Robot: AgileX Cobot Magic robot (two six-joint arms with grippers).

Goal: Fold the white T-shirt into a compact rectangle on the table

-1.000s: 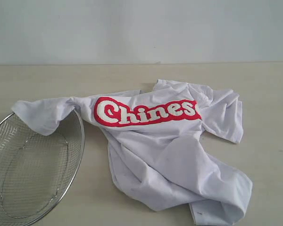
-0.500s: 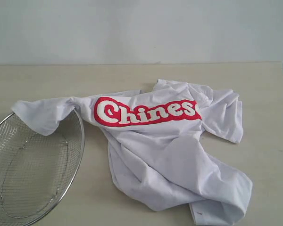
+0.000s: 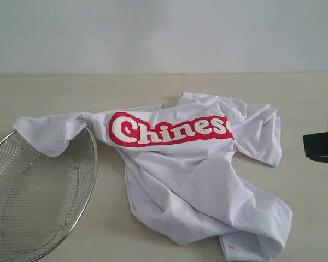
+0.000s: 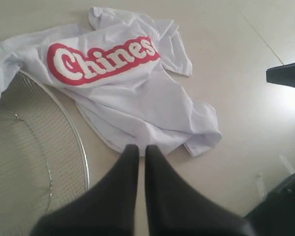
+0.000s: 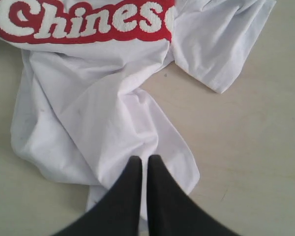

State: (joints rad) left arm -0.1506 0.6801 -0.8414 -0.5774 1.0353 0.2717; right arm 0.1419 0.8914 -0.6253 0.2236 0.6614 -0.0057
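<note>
White shirt (image 3: 197, 174), crumpled with red lettering upward, lies mid-worktop (image 3: 54, 93); one sleeve drapes over the rim of a wire basket (image 3: 38, 207) at 8 o'clock. The right tool (image 5: 143, 160), at 3 o'clock beside the shirt, is closed and empty. The left tool (image 4: 137, 150) is likewise closed, holding nothing.

T-shirt (image 3: 191, 185) lies mid table (image 3: 71, 93); one sleeve draped over rim of basket (image 3: 93, 164), which sits front-left. At far right, right tool (image 3: 307, 145), apart from T-shirt.
</note>
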